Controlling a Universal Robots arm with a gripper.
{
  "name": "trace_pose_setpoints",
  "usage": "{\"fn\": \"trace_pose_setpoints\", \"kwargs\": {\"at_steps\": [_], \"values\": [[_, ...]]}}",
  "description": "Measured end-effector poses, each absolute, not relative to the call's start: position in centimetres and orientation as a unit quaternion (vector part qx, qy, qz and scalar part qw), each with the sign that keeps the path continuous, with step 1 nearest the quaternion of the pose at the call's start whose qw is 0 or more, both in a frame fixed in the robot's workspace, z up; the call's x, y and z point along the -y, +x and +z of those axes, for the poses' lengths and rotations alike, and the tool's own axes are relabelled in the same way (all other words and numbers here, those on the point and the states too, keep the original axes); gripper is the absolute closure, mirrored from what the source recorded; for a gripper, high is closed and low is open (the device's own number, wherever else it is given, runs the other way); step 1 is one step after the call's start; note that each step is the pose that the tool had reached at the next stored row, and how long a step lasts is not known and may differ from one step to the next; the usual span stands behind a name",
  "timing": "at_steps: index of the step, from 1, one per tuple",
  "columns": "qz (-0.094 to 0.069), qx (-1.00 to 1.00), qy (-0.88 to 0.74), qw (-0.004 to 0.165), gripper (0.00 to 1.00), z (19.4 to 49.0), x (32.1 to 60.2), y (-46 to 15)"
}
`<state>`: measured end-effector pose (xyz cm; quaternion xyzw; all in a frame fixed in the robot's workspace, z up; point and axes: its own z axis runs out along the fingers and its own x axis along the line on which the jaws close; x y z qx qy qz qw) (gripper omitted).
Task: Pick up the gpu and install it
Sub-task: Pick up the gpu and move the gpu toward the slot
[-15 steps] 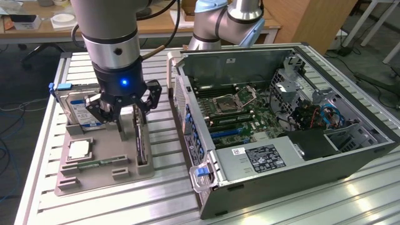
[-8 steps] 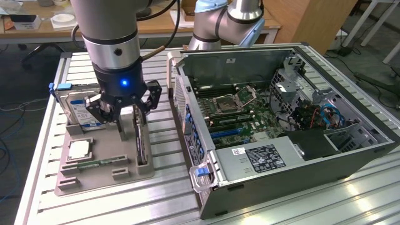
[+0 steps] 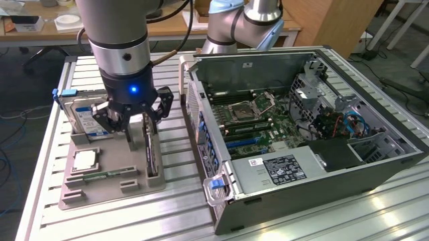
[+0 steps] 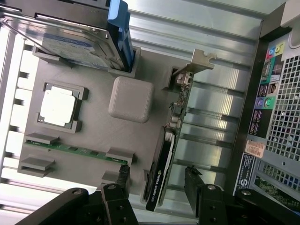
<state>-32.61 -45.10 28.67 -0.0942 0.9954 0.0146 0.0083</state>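
Gpu (image 3: 152,153): stands edge-on in grey holder tray (image 3: 100,193); we note gripper (image 3: 138,129) above it, jaws spread wide, straddling card, gaps both sides.

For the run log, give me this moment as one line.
pincer: open, above gpu | gpu: edge-on in grey holder, not gripped | computer case: open

your exterior view stood high and off the table (image 3: 375,213), looking down at a slant; from its centre the grey parts tray (image 3: 100,193) sat at 8 o'clock, the open computer case (image 3: 348,173) at 3. your wrist view looked down past the gripper (image 4: 157,177), close over that tray. both shared tray and case rear.
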Motion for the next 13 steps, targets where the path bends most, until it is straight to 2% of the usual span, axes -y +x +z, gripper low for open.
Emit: {"fn": "trace_pose_setpoints", "kwargs": {"at_steps": [13], "values": [[0.014, -0.997, -0.075, 0.009, 0.41, 28.32, 45.11, -32.59]]}}
